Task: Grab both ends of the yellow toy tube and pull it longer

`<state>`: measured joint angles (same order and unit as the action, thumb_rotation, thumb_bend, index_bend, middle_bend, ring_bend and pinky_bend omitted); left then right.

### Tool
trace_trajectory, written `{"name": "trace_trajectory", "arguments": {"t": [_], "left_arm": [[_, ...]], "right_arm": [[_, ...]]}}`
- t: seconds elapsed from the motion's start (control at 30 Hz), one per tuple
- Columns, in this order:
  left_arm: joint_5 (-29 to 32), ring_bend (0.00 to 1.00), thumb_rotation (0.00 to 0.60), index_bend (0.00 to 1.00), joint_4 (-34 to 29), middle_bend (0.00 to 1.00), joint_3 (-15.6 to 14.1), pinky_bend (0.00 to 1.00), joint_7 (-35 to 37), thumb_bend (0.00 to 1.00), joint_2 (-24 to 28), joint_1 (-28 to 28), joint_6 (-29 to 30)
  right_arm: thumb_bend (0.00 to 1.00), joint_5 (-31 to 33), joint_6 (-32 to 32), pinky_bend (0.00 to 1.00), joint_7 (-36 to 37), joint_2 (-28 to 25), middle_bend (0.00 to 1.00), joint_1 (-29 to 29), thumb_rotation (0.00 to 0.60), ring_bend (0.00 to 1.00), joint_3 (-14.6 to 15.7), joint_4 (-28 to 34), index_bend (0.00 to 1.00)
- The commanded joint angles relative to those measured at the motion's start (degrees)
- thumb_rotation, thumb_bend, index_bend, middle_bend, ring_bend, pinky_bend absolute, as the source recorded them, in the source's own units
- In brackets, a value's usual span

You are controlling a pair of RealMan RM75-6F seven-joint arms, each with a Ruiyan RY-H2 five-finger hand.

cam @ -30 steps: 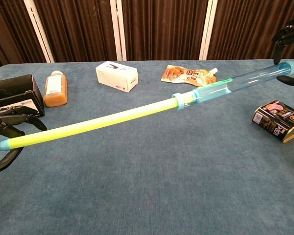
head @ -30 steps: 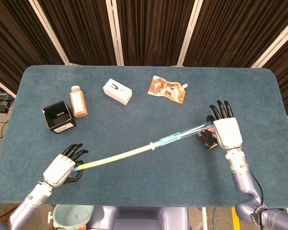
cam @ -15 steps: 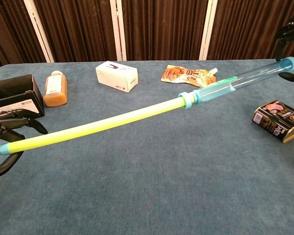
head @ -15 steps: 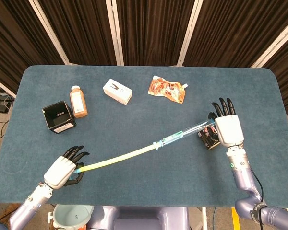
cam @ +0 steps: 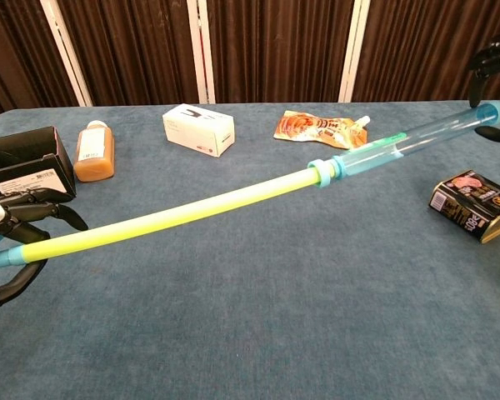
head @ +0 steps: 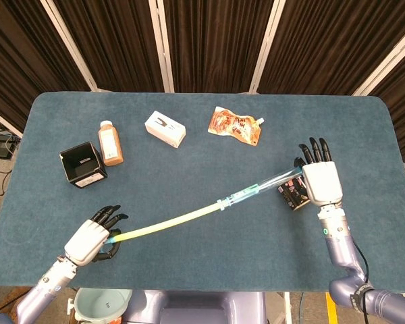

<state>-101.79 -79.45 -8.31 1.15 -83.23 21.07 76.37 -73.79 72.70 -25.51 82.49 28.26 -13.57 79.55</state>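
Note:
The yellow toy tube [head: 169, 221] [cam: 183, 214] stretches across the table in the air, slanting from lower left to upper right. Its yellow inner part slides out of a clear blue sleeve [head: 263, 184] [cam: 408, 142] through a teal collar [cam: 323, 170]. My left hand [head: 91, 239] [cam: 12, 242] grips the yellow end near the table's front left. My right hand [head: 317, 177] [cam: 493, 75] holds the blue sleeve's end at the right, fingers pointing away from me.
A dark can [head: 291, 194] [cam: 473, 204] lies under the right hand. Further back lie an orange pouch [head: 235, 126], a white box [head: 165, 128], a brown bottle [head: 110, 142] and a black open box [head: 82, 164]. A grey bin [head: 101, 305] sits below the front edge.
The hands are about as far apart as before. The yellow part is about as far out of the blue sleeve as before, and the teal collar has shifted to the right.

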Motion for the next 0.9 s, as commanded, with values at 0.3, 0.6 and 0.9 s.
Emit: {"name": "trace_trajectory", "arguments": {"t": [0.3,0.6,0.9], "left_arm": [[2.5,0.05,0.6,0.09,2.3,0.11,0.7,0.11,2.4,0.23,0.2,0.5,-2.2],[6.6,0.05,0.6,0.08,1.8,0.08,2.7,0.11,1.5,0.19,2.8,0.3,-3.7],[12.6,0.04,0.6,0.07,-8.0,0.05,4.5,0.11,-10.1,0.19,11.6,-4.8,2.0]], "right_arm": [[0.14,0.1,-4.3,0.0,3.2,-2.8,0.0,-1.1,0.6,0.0,3.6,1.4,0.0],[0.0,-2.1,-6.4,0.0,4.5,-8.4,0.0,-3.1,0.6,0.0,8.2,10.2,0.0],[0.0,-10.6,8.2,0.0,3.3,-12.6,0.0,-11.0,0.6,0.0,11.2,17.7,0.0]]}}
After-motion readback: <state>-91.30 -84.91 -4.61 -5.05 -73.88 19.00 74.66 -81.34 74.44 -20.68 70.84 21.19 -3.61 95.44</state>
